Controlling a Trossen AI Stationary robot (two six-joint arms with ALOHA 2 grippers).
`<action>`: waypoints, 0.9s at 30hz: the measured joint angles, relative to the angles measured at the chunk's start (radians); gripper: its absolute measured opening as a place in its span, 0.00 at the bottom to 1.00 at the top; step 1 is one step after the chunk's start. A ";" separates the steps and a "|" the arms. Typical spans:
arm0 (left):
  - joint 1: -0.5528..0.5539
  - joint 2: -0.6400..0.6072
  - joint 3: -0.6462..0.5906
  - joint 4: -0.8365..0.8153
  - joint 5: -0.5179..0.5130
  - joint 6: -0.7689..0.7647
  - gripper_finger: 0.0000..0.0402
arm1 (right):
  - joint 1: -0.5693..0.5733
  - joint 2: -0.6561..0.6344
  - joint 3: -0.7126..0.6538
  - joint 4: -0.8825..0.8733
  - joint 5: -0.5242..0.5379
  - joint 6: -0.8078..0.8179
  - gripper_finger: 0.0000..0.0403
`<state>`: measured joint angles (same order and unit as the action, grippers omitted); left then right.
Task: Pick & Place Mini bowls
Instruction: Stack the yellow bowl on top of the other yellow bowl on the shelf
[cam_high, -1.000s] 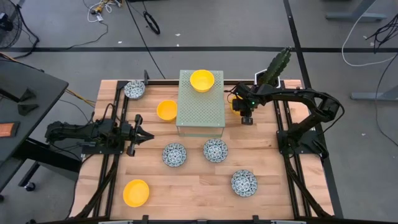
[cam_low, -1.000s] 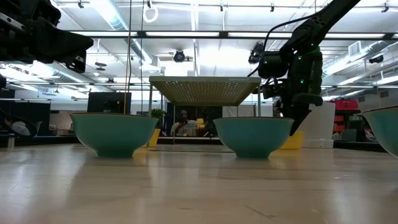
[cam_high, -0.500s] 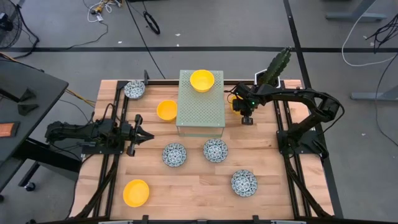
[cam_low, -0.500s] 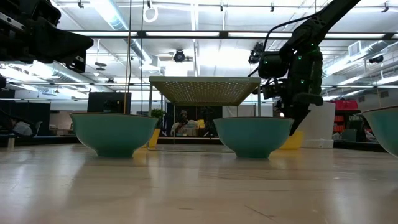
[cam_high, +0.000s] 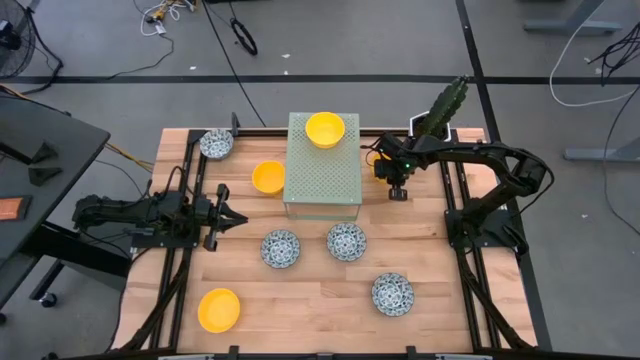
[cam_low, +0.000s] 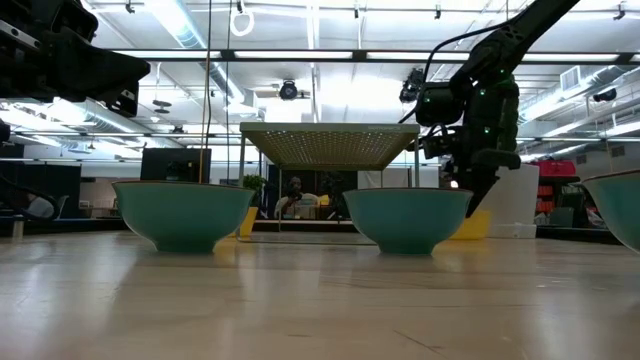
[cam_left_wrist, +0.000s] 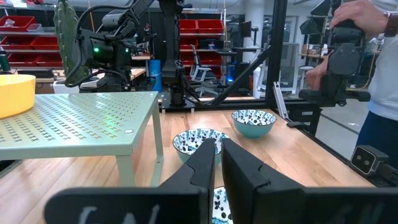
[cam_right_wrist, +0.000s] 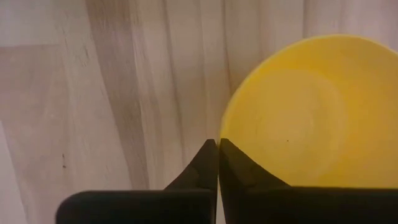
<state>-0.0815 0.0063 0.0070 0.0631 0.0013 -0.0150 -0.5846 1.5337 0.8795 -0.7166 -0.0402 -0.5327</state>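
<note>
My right gripper (cam_high: 390, 175) points down just right of the green perforated stand (cam_high: 322, 175), shut on a yellow mini bowl (cam_right_wrist: 311, 118) that sits on the table; the low view shows this bowl (cam_low: 472, 226) behind a patterned one. Another yellow bowl (cam_high: 325, 129) stands on the stand, and two more (cam_high: 268, 177) (cam_high: 218, 308) rest on the table. Several blue-patterned bowls (cam_high: 346, 241) stand on the wood. My left gripper (cam_high: 222, 210) waits at the left, level and shut, holding nothing. My right gripper pinches the yellow bowl's rim (cam_right_wrist: 225, 144) from above, pointing down. One finger (cam_right_wrist: 245, 171) is inside the bowl and the other (cam_right_wrist: 196, 168) outside it. The bowl stands upright with its base on the table.
A cactus in a white pot (cam_high: 440, 110) stands at the far right corner behind the right arm. The stand's legs and the patterned bowls (cam_high: 281, 247) (cam_high: 392, 293) fill the middle. A person (cam_left_wrist: 373, 62) stands beyond the table's near edge. Bare wood lies along the near edge.
</note>
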 joint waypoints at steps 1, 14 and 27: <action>0.000 0.000 0.000 0.000 0.000 0.000 0.09 | 0.000 0.000 0.000 0.000 0.000 0.000 0.00; 0.000 0.000 0.000 0.000 0.000 0.000 0.09 | 0.016 -0.019 0.000 -0.016 0.005 0.001 0.00; 0.000 0.000 0.000 0.000 0.000 0.000 0.09 | 0.034 -0.073 0.101 -0.170 0.005 0.031 0.00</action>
<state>-0.0818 0.0059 0.0071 0.0628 0.0013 -0.0147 -0.5511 1.4608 0.9804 -0.8862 -0.0356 -0.5021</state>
